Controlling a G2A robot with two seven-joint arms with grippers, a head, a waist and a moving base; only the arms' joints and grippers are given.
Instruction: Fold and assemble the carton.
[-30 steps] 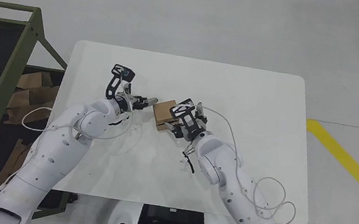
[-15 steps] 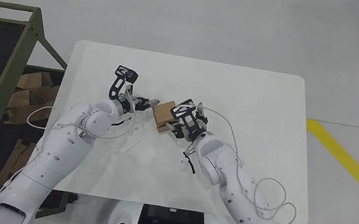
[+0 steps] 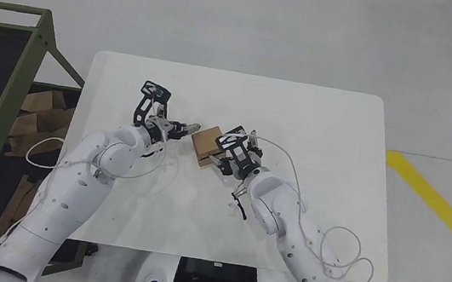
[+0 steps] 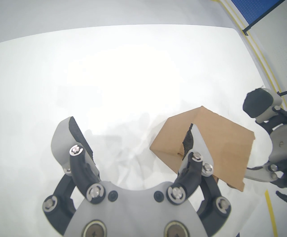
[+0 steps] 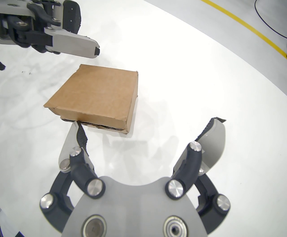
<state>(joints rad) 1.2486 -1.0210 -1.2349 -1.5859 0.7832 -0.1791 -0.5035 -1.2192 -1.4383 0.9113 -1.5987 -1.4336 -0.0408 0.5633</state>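
A raised, box-shaped brown carton (image 3: 205,145) lies on the white table (image 3: 321,136) between my two grippers. My left gripper (image 3: 189,128) hovers at the carton's left side, open with nothing in it. In the left wrist view the left gripper (image 4: 132,132) has one fingertip (image 4: 194,137) over the carton (image 4: 215,143). My right gripper (image 3: 226,151) is at the carton's right edge, open and empty. In the right wrist view the right gripper (image 5: 145,128) has one fingertip (image 5: 77,129) against the carton's (image 5: 96,94) near edge, where a flap gapes slightly.
A green-framed cart (image 3: 46,40) with loose cardboard pieces (image 3: 37,112) stands off the table's left side. A yellow floor line (image 3: 433,198) runs to the right. The table has free room to the right and front of the carton.
The left gripper swayed a little toward the carton and back. The carton and the right gripper have hardly moved.
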